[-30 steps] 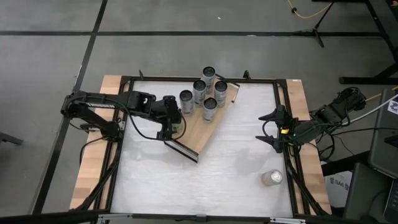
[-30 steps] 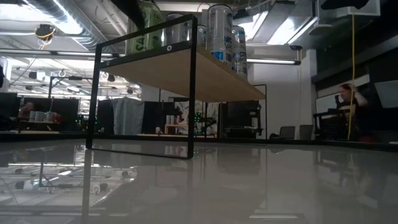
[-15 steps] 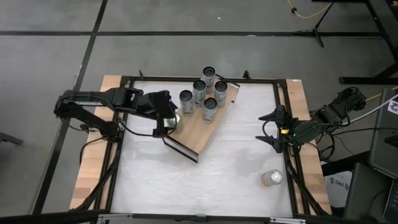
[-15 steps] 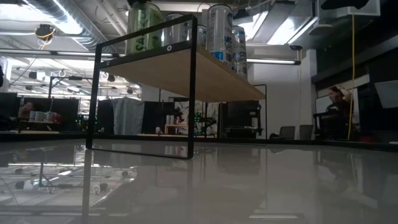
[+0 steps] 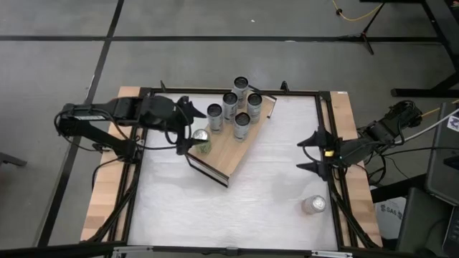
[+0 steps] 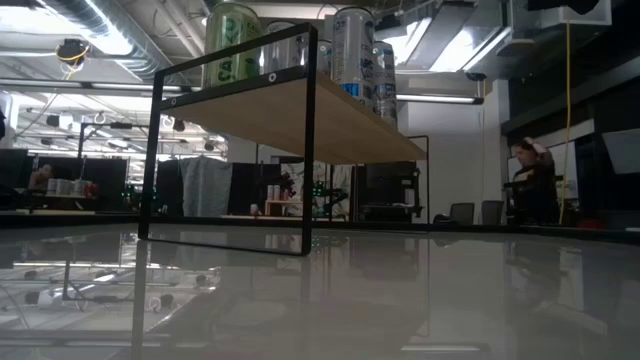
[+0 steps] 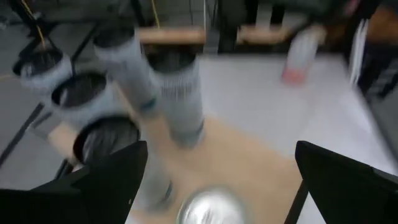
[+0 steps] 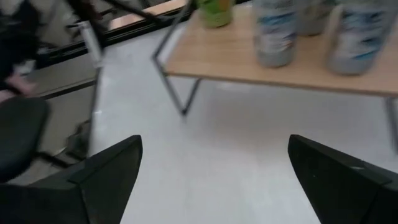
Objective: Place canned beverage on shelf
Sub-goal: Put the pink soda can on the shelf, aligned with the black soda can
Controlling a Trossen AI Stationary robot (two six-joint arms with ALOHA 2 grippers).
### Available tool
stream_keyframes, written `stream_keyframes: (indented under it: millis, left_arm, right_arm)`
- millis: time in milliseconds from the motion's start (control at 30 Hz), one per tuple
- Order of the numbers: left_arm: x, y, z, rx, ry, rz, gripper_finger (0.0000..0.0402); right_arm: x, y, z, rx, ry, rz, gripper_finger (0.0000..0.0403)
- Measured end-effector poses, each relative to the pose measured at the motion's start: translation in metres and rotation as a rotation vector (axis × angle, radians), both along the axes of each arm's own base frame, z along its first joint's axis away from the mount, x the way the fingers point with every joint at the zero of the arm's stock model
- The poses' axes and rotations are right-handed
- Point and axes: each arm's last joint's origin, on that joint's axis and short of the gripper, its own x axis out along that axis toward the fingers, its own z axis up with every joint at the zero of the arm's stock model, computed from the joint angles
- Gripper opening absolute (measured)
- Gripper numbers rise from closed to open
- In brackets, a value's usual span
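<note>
The shelf, a light-wood board on a black frame, stands slantwise at the table's far middle. A green can stands upright on its near-left end and also shows in the low view. Several grey cans stand on its far end. Another can stands on the white table at the near right. My left gripper is open and empty, just left of the green can; its wrist view shows the can's top between the fingers. My right gripper is open and empty near the right edge.
The table has a black frame rail around it and wooden strips at its left and right sides. White tabletop lies between the shelf and the lone can. A person shows in the room behind the table.
My left gripper has risen from the green can and is clear of it. The green can stays upright on the shelf's near-left end.
</note>
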Motion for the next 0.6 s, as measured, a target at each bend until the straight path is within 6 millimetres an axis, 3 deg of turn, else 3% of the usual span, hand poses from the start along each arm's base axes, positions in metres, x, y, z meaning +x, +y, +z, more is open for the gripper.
stream_keyframes:
  millis: [300, 600]
  left_arm:
    - [0.033, -0.020, 0.014, -0.136, -0.277, -0.021, 0.0400]
    - [0.083, -0.045, -0.009, -0.175, -0.329, -0.018, 0.0400]
  right_arm:
    - [0.002, 0.010, 0.006, 0.176, 0.002, 0.210, 0.0392]
    - [0.004, 0.019, 0.012, 0.363, 0.017, 0.348, 0.0392]
